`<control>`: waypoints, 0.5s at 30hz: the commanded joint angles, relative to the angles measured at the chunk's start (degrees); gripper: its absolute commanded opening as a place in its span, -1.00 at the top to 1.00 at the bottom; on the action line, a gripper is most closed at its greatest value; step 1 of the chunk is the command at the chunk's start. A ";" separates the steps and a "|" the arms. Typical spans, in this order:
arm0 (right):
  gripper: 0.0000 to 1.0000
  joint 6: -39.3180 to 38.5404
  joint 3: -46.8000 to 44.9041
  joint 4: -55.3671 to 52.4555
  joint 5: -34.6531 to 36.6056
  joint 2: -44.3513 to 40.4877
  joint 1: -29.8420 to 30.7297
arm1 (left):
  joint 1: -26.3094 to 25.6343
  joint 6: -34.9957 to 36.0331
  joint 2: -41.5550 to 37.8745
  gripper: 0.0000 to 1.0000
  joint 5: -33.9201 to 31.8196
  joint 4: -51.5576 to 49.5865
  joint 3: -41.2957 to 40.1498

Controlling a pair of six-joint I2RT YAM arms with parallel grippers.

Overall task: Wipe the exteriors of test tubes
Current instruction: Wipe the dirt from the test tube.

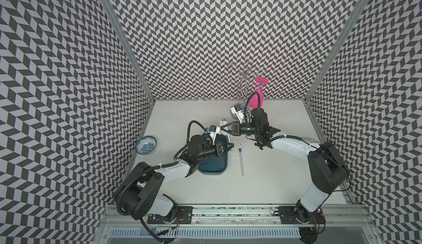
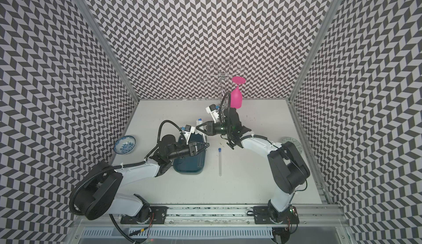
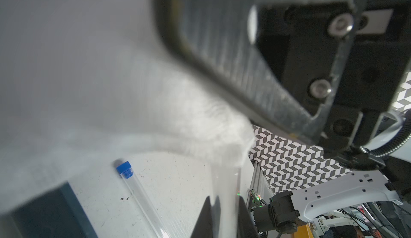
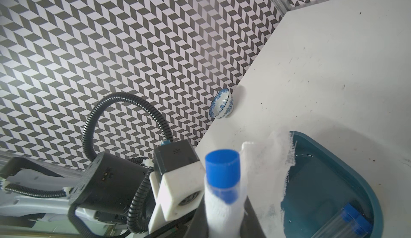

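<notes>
Right gripper [image 1: 225, 127] pinches white cloth [image 4: 266, 159] around the capped test tube [image 4: 222, 170], held over the teal tray [image 1: 219, 169]. Left gripper [image 1: 231, 146] clamps its bare end. Looks mid-wipe; next needs cloth slid along the glass.

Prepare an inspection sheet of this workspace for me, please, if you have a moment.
Surface: white table, small dark specks near its middle.
Job's things: held test tube, blue-capped, wrapped in white cloth; loose test tube lying on the table beside the teal tray; tray test tubes, at least two.
Clutter: patterned bowl; chrome wire rack with pink glass hanging upside down; plate partly hidden by the right arm.
End effectors: left end effector shut on held test tube; right end effector shut on white cloth around it.
Cables: black corrugated hoses arch over both wrists.
Surroundings: chevron-patterned walls on three sides.
</notes>
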 commanded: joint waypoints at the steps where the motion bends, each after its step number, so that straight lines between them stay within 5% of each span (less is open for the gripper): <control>1: 0.64 -1.25 -1.74 2.20 1.93 0.19 -1.05 | -1.63 1.44 -1.65 0.69 4.29 1.34 0.98; 15: 0.64 6.57 -29.59 11.42 6.80 -14.58 3.72 | -1.59 1.27 0.61 0.69 4.67 1.69 1.90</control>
